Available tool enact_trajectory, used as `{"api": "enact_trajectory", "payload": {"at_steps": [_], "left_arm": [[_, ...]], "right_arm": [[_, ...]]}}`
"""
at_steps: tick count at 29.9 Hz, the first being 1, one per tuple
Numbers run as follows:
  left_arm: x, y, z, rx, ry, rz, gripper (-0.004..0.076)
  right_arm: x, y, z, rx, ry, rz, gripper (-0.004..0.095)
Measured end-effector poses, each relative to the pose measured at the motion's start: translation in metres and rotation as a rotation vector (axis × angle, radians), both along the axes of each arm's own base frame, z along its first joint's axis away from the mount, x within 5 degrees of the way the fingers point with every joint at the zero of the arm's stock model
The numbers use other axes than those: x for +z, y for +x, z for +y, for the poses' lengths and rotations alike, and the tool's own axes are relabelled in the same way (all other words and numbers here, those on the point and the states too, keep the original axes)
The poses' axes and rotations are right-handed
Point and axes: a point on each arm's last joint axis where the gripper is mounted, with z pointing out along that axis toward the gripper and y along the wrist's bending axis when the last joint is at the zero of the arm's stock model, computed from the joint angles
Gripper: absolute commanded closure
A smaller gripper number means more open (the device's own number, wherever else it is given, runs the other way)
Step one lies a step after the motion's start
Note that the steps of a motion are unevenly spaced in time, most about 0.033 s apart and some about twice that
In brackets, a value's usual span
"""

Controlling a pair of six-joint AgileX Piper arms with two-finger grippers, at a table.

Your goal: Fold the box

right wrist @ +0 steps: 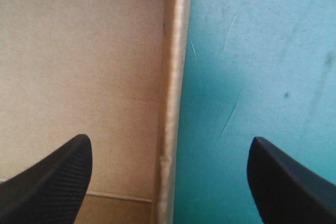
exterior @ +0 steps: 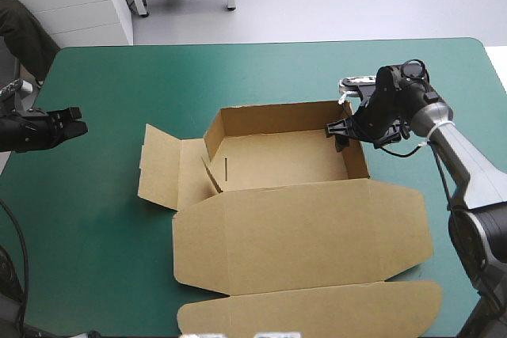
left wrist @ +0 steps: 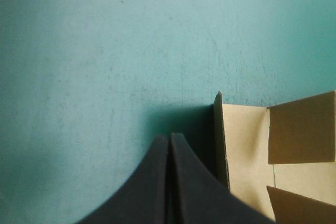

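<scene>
The box (exterior: 277, 160) is half formed: three walls up, left flaps (exterior: 162, 168) untucked, lid (exterior: 301, 235) flat. The right tool (right wrist: 169, 141) stands spread astride the right wall (right wrist: 170, 77); the left tool (left wrist: 169, 139) is pressed together, empty.

Left claw (left wrist: 169, 141) faces bare cover (left wrist: 105, 51); box wall (right wrist: 176, 51) inside right claw (right wrist: 169, 139).

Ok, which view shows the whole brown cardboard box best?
The high view: the brown cardboard box lies whole, walls raised, lid flat toward the near edge. The right wrist view shows only one raised wall, straddled by the open right gripper; the left wrist view only the end flaps beside the shut left gripper.
</scene>
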Motion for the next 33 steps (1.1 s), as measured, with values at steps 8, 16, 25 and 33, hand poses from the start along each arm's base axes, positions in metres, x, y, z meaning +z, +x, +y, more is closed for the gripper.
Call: {"api": "enact_trajectory", "payload": {"at_steps": [8, 16, 25, 33], "left_arm": [[0.0, 0.0, 0.0, 0.0, 0.0, 0.0, 0.0734], [0.0, 0.0, 0.0, -0.003, -0.002, 0.002, 0.0734], [0.0, -0.001, -0.001, -0.015, -0.004, 0.006, 0.0734], [-0.003, -0.003, 0.0, -0.027, 0.026, 0.029, 0.0734]], "right_arm": [[-0.024, 0.01, 0.003, -0.005, -0.006, 0.058, 0.025], [-0.033, 0.01, 0.003, 0.006, -0.02, 0.108, 0.0916], [-0.02, 0.01, 0.002, 0.062, -0.047, 0.094, 0.0908], [0.061, -0.029, -0.007, 0.061, 0.007, -0.112, 0.0908]]}}
